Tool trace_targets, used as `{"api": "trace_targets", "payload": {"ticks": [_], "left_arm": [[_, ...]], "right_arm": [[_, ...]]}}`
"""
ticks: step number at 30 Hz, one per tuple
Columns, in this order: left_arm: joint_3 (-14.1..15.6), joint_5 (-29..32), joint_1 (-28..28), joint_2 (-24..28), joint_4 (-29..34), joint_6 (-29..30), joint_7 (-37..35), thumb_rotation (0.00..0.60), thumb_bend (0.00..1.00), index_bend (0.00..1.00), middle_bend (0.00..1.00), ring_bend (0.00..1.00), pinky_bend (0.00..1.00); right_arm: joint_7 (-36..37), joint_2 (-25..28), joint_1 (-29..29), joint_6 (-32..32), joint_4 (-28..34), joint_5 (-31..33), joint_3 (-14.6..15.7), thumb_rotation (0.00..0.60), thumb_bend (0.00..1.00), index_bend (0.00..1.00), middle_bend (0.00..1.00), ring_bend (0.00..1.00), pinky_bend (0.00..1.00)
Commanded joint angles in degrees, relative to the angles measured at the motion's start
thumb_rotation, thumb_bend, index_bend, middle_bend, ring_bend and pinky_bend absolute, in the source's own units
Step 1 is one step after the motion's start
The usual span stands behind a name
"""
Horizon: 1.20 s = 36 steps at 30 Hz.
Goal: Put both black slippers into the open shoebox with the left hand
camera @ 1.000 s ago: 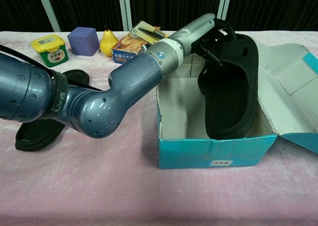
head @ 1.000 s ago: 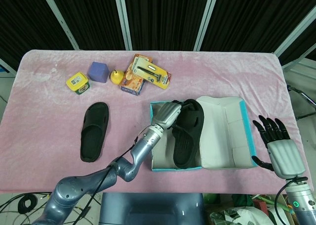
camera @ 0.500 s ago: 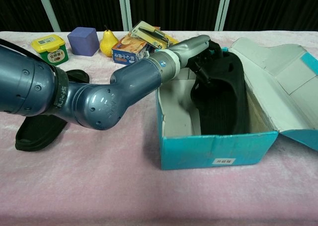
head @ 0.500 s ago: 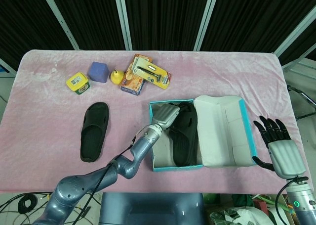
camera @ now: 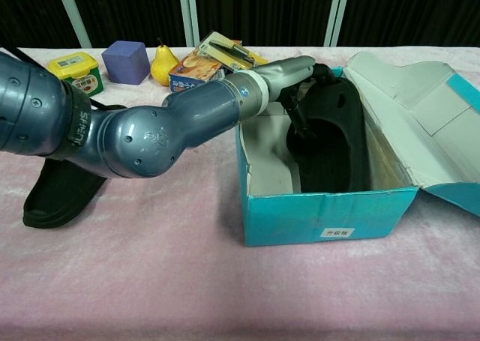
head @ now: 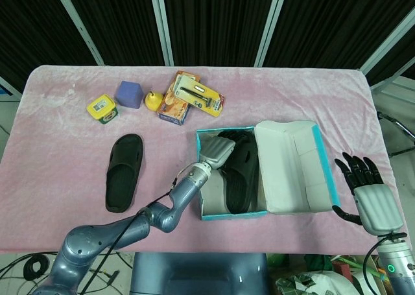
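A: Where was the slipper in the box (head: 235, 172)?
B: Inside the shoebox (head: 206, 212), long axis running front to back, far end tipped up at the back wall. Toe or heel up, couldn't tell.
A: Left hand (head: 217, 150)?
B: At the slipper's far end over the box's back left corner, fingers (camera: 298, 94) curled on its edge, grasping it.
A: Other slipper (head: 124, 172)?
B: Flat on the pink table (head: 65, 152), well left of the box, lengthwise front to back, strap nearer the far end.
A: Right hand (head: 366, 191)?
B: Off the table's right front corner, fingers spread, holding nothing.
A: Clutter?
B: Back row: yellow-lidded jar (head: 102, 108), purple cube (head: 129, 94), toy pear (head: 152, 100), packaged razor (head: 194, 96) on an orange box (head: 172, 112). Box lid (head: 292, 168) lay open to the right. Left arm (camera: 135, 131) crossed above the loose slipper in the chest view.
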State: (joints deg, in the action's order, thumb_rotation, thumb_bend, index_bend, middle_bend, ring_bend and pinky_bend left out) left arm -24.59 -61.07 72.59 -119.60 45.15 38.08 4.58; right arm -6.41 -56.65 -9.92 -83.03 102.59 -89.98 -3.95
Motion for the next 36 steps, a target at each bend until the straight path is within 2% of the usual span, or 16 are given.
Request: {"api": "trace_targets", "payload": {"ticks": [1,6,10,14,23,27,30,32,36], "left_arm": [[0.5,-0.5,-0.6,2.1,2.7,0.5,1.2,0.6,0.0,0.0,0.0,0.0,0.07],[1.7,-0.3,-1.0,4.8,5.4,-0.3,4.1,0.56,0.0,0.0,0.0,0.0,0.01],[2.5,2.2,-1.4,8.1,9.1,-2.7,7.1,0.55,0.0,0.0,0.0,0.0,0.0],[2.6,3.1,-2.6,10.5,13.3,-0.7,8.6,0.542,0.0,0.0,0.0,0.0,0.0],[4.0,2.5,-7.1,19.5,28.5,7.2,13.9,0.545,0.0,0.0,0.0,0.0,0.0],[5.0,3.7,-10.5,25.2,38.3,13.1,18.8,0.55,0.0,0.06,0.01,0.0,0.08],[5.7,6.5,-13.2,29.4,46.2,18.6,24.2,0.579,0.0,0.14,0.07,0.03,0.12],[6.5,9.0,-15.3,32.6,51.2,22.0,27.7,0.6,0.0,0.15,0.1,0.06,0.12],[9.2,13.2,-18.3,38.3,58.5,26.4,33.8,0.6,0.0,0.16,0.12,0.07,0.12]], "right_arm": [[-0.1,0.0,0.0,0.0,0.1,-0.1,0.0,0.6,0.08,0.0,0.0,0.0,0.01],[-0.2,0.0,0.0,-0.1,0.4,-0.3,0.0,0.6,0.08,0.0,0.0,0.0,0.01],[-0.3,0.0,0.1,-0.1,0.6,-0.2,0.0,0.6,0.08,0.0,0.0,0.0,0.01],[-0.3,0.0,0.1,0.0,0.7,-0.2,-0.1,0.6,0.08,0.0,0.0,0.0,0.01],[-0.2,-0.1,-0.1,0.0,0.7,-0.3,-0.4,0.6,0.08,0.0,0.0,0.0,0.01],[-0.1,-0.2,-0.4,0.2,0.5,-0.4,-0.5,0.6,0.08,0.0,0.0,0.0,0.01],[0.2,-0.4,-0.6,0.4,0.2,-0.4,-0.5,0.6,0.08,0.0,0.0,0.0,0.01],[0.7,-0.7,-0.7,0.6,-0.1,-0.3,-0.6,0.6,0.08,0.0,0.0,0.0,0.02],[1.6,-1.1,-1.1,1.3,-1.0,-0.3,-0.6,0.6,0.08,0.0,0.0,0.0,0.01]]}}
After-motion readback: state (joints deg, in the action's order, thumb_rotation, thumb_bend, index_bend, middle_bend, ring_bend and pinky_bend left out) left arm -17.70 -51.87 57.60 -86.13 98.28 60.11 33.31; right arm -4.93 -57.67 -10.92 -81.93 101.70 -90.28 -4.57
